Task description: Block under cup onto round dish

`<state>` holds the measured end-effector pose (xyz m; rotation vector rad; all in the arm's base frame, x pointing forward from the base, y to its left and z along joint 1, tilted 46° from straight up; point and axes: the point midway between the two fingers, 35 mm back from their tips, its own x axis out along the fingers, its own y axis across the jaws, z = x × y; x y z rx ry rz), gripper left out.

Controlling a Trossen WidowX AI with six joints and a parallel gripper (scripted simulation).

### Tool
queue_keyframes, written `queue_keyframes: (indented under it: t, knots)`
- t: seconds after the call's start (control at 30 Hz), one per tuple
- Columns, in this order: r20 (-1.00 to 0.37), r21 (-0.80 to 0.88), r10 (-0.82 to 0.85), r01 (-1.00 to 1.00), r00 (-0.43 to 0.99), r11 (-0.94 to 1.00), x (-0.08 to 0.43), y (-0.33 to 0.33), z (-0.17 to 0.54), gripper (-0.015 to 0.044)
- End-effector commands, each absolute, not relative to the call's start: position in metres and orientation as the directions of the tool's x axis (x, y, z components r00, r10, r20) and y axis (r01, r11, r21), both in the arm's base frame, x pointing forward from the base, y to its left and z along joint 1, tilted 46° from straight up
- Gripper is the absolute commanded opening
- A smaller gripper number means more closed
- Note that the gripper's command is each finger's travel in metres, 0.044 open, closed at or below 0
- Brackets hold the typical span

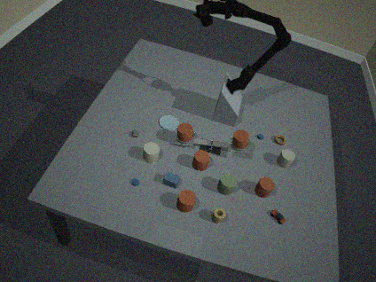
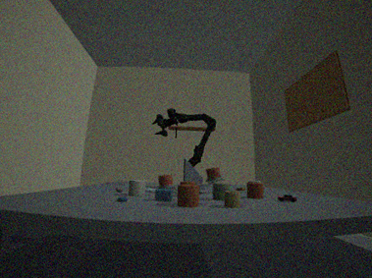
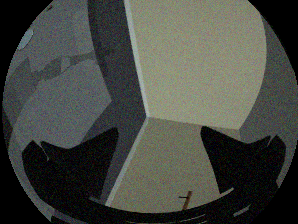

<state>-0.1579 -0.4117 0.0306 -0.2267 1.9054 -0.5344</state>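
Observation:
My gripper (image 1: 201, 17) (image 2: 156, 128) (image 3: 160, 131) is open and empty, high up and well behind the balance. The balance (image 1: 201, 143) has an orange-red cup on each end: the left cup (image 1: 185, 132) (image 2: 165, 180) and the right cup (image 1: 240, 139) (image 2: 212, 174). In the exterior view the right cup sits higher than the left one, and the beam looks tilted down to the left. The round dish (image 1: 169, 122) (image 3: 25, 39) is pale blue, lies behind and left of the left cup, and has no cup or block on it. The hidden block is not visible.
A grey wedge-like panel (image 1: 228, 108) stands at the arm's base. In front of the balance stand several orange cups (image 1: 201, 160) (image 1: 264, 187) (image 1: 186, 200), a green cup (image 1: 227, 184), white cups (image 1: 152, 152) (image 1: 286, 158), a blue block (image 1: 171, 179) and a toy car (image 1: 278, 216).

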Motion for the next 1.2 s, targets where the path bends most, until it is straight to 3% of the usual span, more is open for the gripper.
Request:
queue_keyframes:
  t: [0.0, 0.63, 1.17]
  knots:
    - [-0.88, -0.429, -0.392, 0.095, -0.268, 0.898, -0.119, -0.402, 0.021, 0.044]
    - [-0.96, -0.116, -0.129, 0.067, 0.247, 0.991, 0.043, -0.307, -0.003, 0.044]
    - [-0.794, 0.293, 0.239, 0.007, 0.559, 0.956, 0.136, -0.192, 0.013, 0.044]
